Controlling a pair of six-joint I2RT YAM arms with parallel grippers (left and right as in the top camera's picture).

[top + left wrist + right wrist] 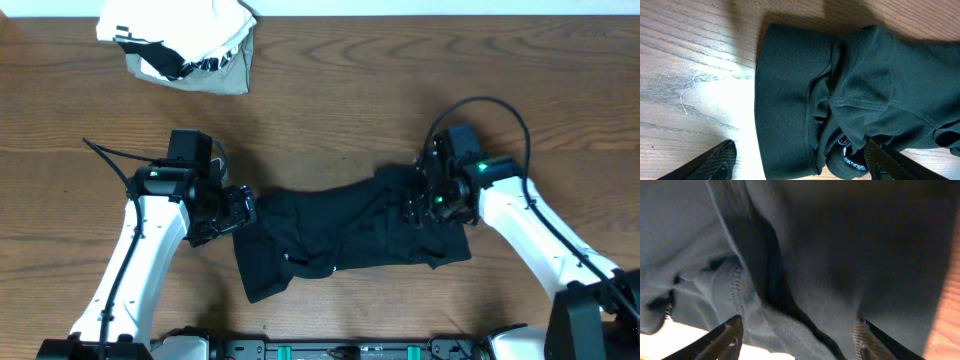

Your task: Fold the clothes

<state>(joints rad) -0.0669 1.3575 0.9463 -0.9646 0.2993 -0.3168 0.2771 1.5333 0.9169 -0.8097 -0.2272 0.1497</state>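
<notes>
One wooden counter (330, 110), one black garment (350, 235) near the middle of its near edge, one white-and-grey bundle (180, 45) by the far left corner, two white robot arms, a left arm (150, 240) and a right arm (530, 225), two grippers, left gripper (245, 210) and right gripper (415, 205)

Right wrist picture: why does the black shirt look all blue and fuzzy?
Right wrist view: the camera is very close, so the black garment looks blurred and washed bluish-grey. Left wrist view: it is sharp, with bright glare on the table. Overhead view: evenly lit, truly black.
</notes>
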